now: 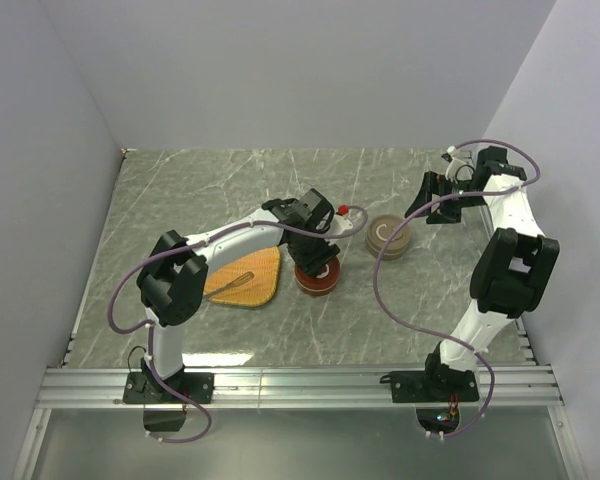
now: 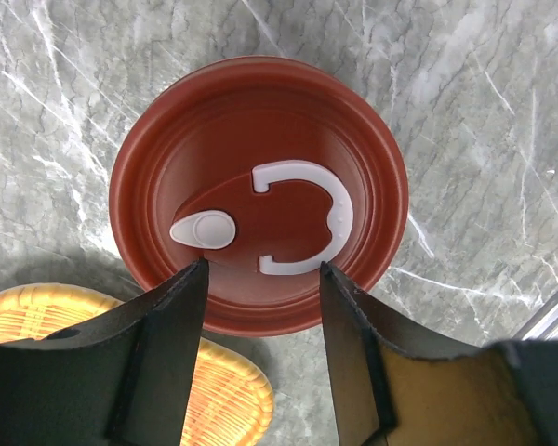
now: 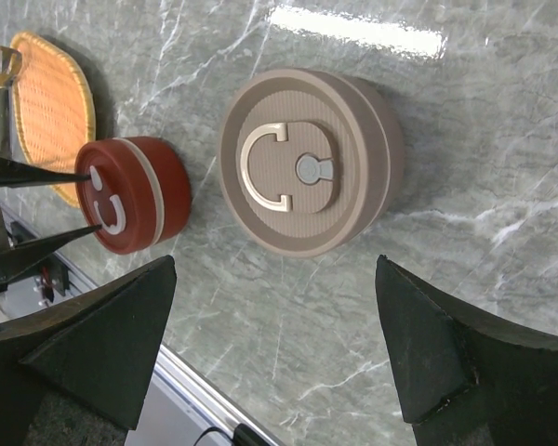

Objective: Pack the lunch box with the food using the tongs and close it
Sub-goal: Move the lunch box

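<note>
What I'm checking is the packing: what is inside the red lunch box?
The inside cannot be seen. The red lunch box is covered by its lid, which carries a white ring handle and a small white tab. Any food in it is hidden.

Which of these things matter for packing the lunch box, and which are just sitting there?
Job: red lidded box, tongs, left gripper.
Probably idle for now: tan lidded box, woven tray.
</note>
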Controlling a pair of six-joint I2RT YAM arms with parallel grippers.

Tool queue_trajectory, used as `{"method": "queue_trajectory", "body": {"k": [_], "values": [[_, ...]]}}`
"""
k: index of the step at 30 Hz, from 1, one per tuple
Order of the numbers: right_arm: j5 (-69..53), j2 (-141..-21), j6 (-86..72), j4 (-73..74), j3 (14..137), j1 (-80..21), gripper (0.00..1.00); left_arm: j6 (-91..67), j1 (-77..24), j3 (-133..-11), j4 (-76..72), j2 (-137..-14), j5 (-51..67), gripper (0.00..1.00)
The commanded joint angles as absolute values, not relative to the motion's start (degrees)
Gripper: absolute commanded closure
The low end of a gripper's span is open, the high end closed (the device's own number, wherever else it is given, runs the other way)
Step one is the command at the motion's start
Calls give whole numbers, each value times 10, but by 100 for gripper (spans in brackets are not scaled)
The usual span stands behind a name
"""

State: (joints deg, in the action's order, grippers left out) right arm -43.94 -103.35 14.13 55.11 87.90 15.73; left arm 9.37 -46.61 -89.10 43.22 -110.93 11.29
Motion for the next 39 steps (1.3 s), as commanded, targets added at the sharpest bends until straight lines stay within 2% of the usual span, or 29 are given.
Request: {"method": "queue_trajectory", "body": {"k": [1,12,22,27,33,39], "values": [[-435,-1043,155,558,913,153,5,90,-475,-877,445,-1121,117,44],[-419,-1106,187,581,960,138,6,70,-469,-1008,512,-1076,156,42],[-438,-1209,227,610,1015,120,7,50,-367,-1070,531,-1118,243,43],[-450,-1230,246,604,991,111,13,52,-356,-1059,516,-1107,236,43],[-444,-1205,272,584,905,85,28,47,-352,-1022,505,-1102,239,44],[-440,-1166,306,578,832,54,36,50,-352,-982,487,-1099,246,44]]}}
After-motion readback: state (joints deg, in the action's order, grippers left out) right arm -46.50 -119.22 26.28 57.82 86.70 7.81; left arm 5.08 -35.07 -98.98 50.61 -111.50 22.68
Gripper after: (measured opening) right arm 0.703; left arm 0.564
